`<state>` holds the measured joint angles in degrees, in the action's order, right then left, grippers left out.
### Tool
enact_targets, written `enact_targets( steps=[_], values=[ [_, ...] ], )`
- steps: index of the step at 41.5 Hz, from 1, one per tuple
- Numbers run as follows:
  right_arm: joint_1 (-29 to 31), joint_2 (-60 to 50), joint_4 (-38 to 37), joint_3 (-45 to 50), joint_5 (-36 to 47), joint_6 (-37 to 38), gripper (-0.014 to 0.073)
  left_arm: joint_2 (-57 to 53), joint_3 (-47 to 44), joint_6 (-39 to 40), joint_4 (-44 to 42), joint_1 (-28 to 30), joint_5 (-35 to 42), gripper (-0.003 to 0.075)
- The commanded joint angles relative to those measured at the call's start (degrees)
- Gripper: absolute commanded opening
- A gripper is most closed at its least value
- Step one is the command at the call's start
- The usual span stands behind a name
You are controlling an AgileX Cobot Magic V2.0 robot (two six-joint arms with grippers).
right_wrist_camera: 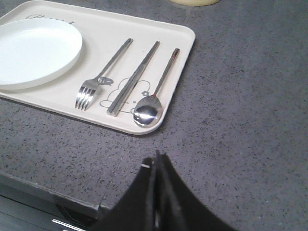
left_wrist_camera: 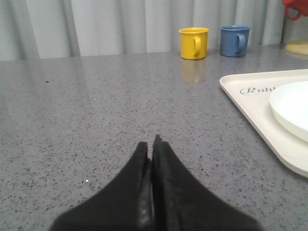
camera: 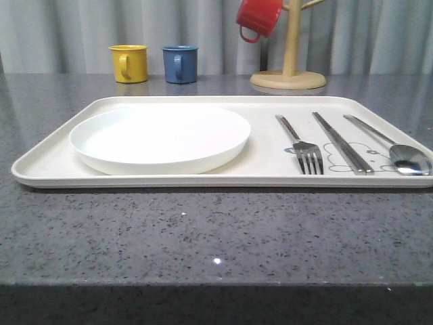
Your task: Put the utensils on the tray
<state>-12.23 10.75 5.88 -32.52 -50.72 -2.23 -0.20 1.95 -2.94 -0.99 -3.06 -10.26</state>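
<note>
Utensils lie on tray; both grippers pinched together, holding nothing.

The silver four-tined fork (camera: 304,147), the pair of flat metal chopsticks (camera: 342,143) and the oval-bowled spoon (camera: 399,153) lie parallel, long axes near-to-far, on the right part of the cream rectangular tray (camera: 169,181), beside a round white plate (camera: 160,138). Right gripper (right_wrist_camera: 156,161) sits near the spoon's bowl (right_wrist_camera: 146,113), off the tray's near edge; left gripper (left_wrist_camera: 151,149) is left of the tray over grey tabletop (left_wrist_camera: 96,106). Likely no placement remains.

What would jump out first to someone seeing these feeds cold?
The cream tray across the middle of the grey table, with a white plate on its left half. To the plate's right lie a fork, chopsticks and a spoon, side by side on the tray. Behind, a yellow mug and blue mug stand together, and a red mug hangs on a wooden stand.
</note>
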Motion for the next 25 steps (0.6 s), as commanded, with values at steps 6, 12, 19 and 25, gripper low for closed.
enact_targets(
  steps=[6, 12, 19, 25],
  values=[
    [0.11, 0.76, 0.04, -1.37, 4.49, -0.59, -0.0067, -1.24, -3.22, 0.96, -0.32, 0.29, 13.48, -0.002],
    [0.11, 0.76, 0.04, -1.37, 4.49, -0.59, -0.0067, -1.24, -3.22, 0.96, -0.32, 0.32, 13.63, -0.002],
    [0.11, 0.76, 0.04, -1.37, 4.49, -0.59, -0.0067, -1.24, -3.22, 0.96, -0.32, 0.32, 13.63, -0.002],
    [0.11, 0.76, 0.04, -1.37, 4.49, -0.59, -0.0067, -1.24, -3.22, 0.96, -0.32, 0.83, 13.63, -0.002]
  ],
)
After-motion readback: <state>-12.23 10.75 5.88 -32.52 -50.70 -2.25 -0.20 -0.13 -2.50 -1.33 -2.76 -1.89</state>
